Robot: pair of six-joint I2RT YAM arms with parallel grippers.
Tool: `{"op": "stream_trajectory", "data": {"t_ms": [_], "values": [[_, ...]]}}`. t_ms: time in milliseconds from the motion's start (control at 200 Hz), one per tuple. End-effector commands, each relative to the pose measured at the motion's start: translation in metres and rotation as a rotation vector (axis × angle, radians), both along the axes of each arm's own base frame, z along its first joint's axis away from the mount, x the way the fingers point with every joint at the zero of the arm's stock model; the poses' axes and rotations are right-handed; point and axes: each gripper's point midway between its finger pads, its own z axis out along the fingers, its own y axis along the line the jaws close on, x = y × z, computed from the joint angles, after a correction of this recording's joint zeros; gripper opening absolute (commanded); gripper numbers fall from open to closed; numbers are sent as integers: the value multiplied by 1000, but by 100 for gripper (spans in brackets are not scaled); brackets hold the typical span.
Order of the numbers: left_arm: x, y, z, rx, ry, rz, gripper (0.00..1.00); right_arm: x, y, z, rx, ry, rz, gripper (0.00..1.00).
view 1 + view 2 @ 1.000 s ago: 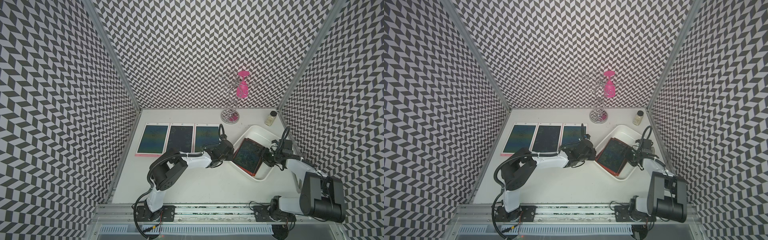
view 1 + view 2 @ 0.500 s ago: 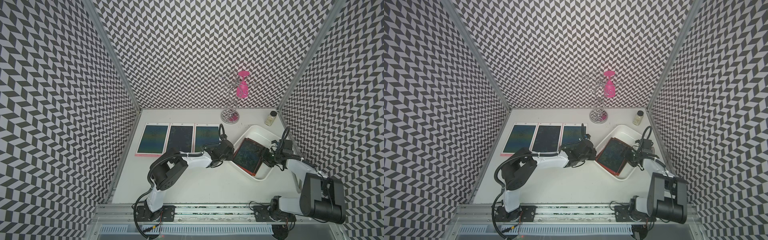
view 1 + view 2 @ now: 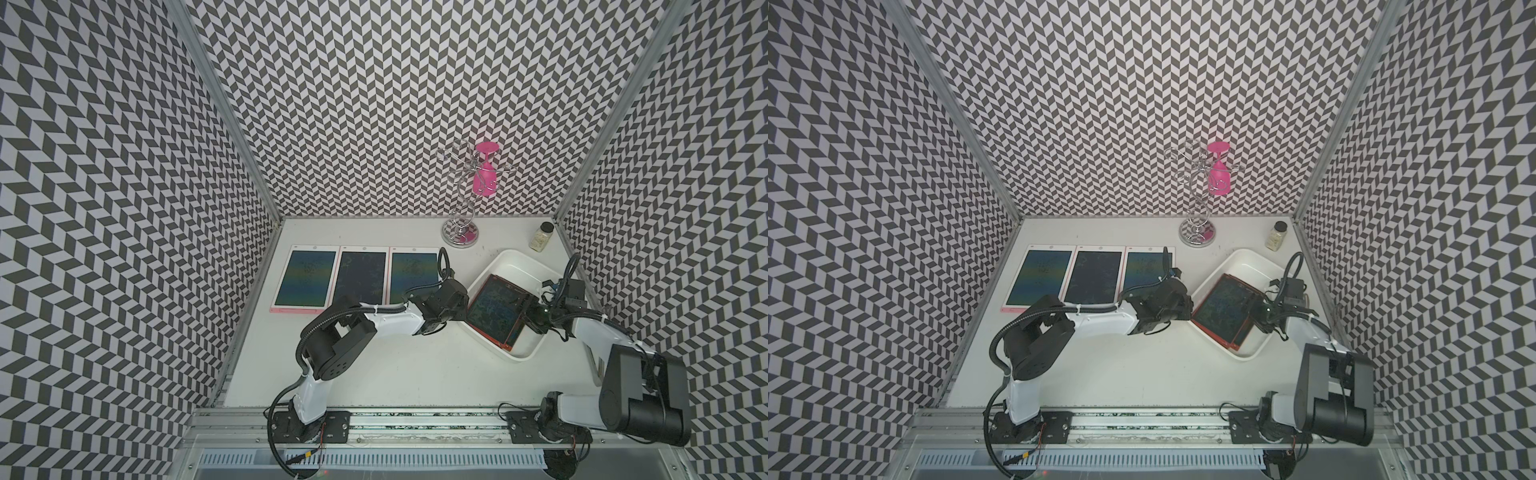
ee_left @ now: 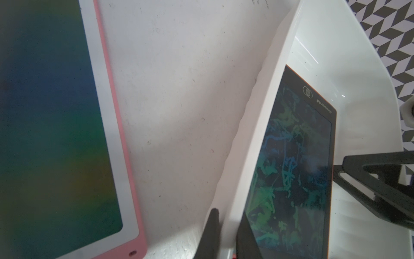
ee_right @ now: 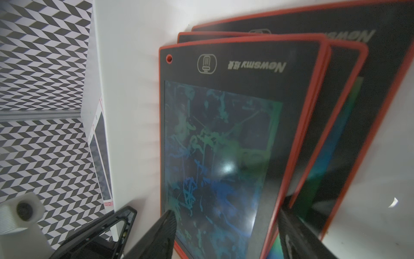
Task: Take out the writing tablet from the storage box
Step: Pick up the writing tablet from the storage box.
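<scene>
The white storage box [image 3: 528, 266] [image 3: 1250, 266] sits at the right of the table and holds a fanned stack of red-framed writing tablets. The top writing tablet [image 3: 496, 309] [image 3: 1223, 309] [image 5: 215, 145] [image 4: 291, 168] is tilted, with one long side raised toward the box's left rim. My left gripper [image 3: 463, 309] [image 4: 228, 215] is shut on that rim, one finger outside the wall and one inside. My right gripper [image 3: 528, 318] [image 5: 225, 210] reaches in from the right and stands open. One of its fingers lies over the top tablet's screen, the other just past its red edge.
Three pink-framed tablets [image 3: 361, 276] lie side by side at the back left of the table. A wire glass rack [image 3: 461, 237] with a pink glass [image 3: 484, 178] and a small jar [image 3: 540, 237] stand behind the box. More red tablets [image 5: 349, 89] lie under the top one.
</scene>
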Motion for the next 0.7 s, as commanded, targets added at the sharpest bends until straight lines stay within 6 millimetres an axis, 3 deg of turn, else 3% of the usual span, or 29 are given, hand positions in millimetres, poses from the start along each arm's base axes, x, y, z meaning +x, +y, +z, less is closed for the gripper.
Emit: {"op": "stream_trajectory", "data": {"t_ms": [0,185,375,696], "values": [[-3,-13,-9,-22,33,-13,0,17,5,25,38,-93,28,72],[-3,-14,-9,-22,34,-15,0,19,8,36,52,-119,34,72],[-4,-15,-9,-24,33,-23,0,23,10,23,75,-108,44,71],[-6,-21,-9,-32,47,-39,0,37,10,22,91,-142,59,65]]}}
